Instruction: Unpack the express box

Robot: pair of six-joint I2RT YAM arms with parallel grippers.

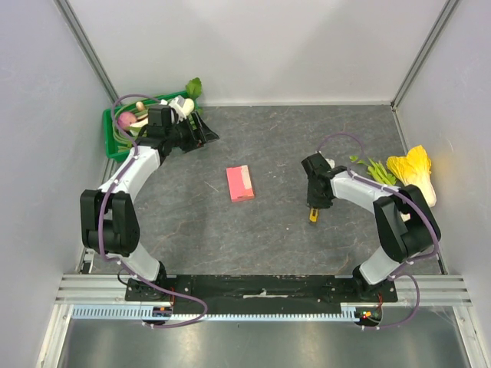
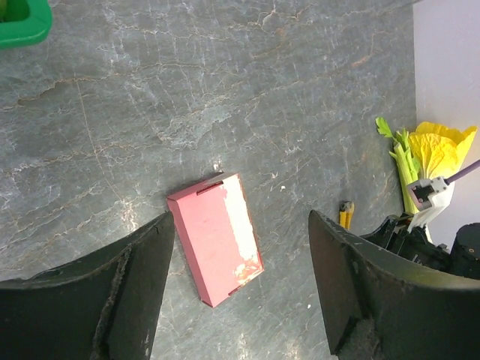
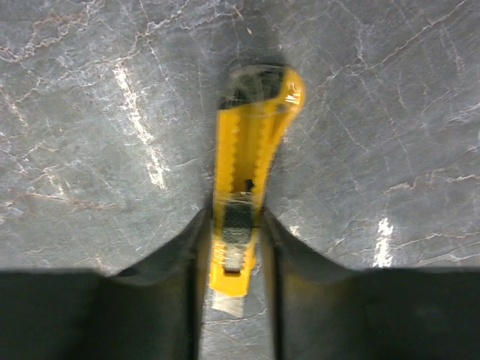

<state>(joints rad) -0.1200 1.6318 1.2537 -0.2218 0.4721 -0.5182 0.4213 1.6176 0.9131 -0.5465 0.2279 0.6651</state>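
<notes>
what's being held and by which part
The right gripper pinches the yellow utility knife across its sides at the black slider; the left gripper holds nothing.

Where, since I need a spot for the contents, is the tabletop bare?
Bare: the stretch between the express box and the arm bases, and the far strip behind the box. Crowded: far-left corner, with green crate and left gripper; right side, with right gripper clamping the yellow knife near the cabbage.
</notes>
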